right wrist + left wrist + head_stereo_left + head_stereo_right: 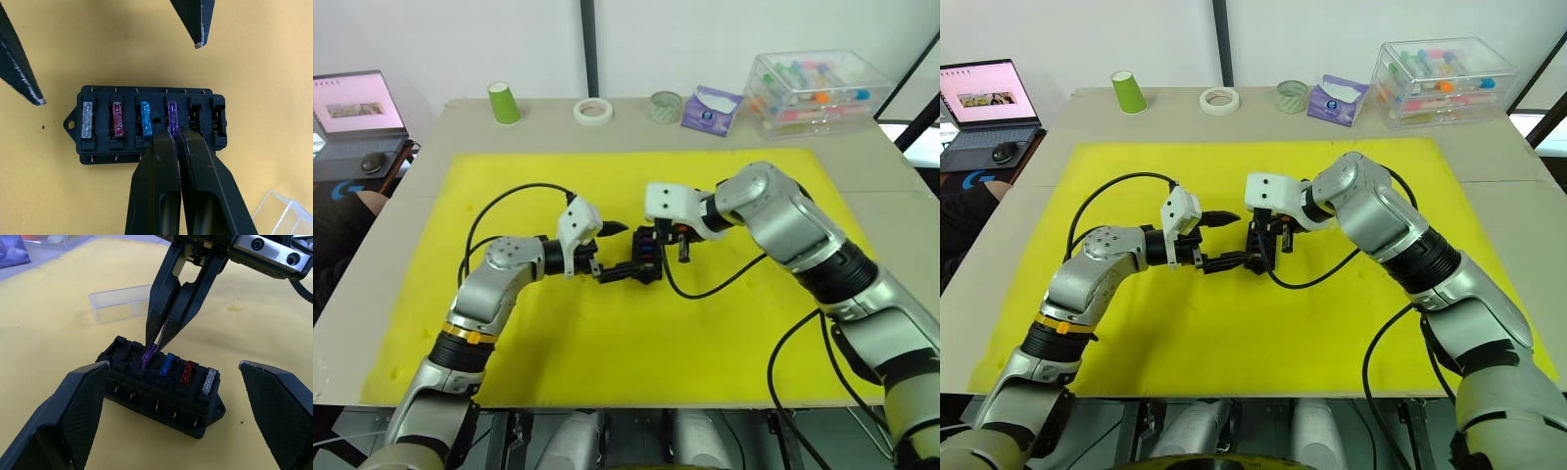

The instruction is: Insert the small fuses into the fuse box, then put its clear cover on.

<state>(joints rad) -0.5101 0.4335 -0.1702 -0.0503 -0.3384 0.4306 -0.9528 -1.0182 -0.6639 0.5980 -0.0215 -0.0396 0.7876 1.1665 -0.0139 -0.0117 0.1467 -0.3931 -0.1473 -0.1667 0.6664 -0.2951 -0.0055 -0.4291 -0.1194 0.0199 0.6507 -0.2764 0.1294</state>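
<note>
Purple fuse (148, 356) upright in fuse box (161, 391)

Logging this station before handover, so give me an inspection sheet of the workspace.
Surface: yellow mat on a grey table.
Job's things: fuse box holds grey, red, blue, purple fuses; two slots empty. Clear cover lies apart.
Clutter: green cup, tape rolls, tissue pack, clear bin.
Grippers: right gripper pinches purple fuse; left gripper open, straddling box.
Cables: black, looping off both wrists.
Surroundings: laptop.
</note>
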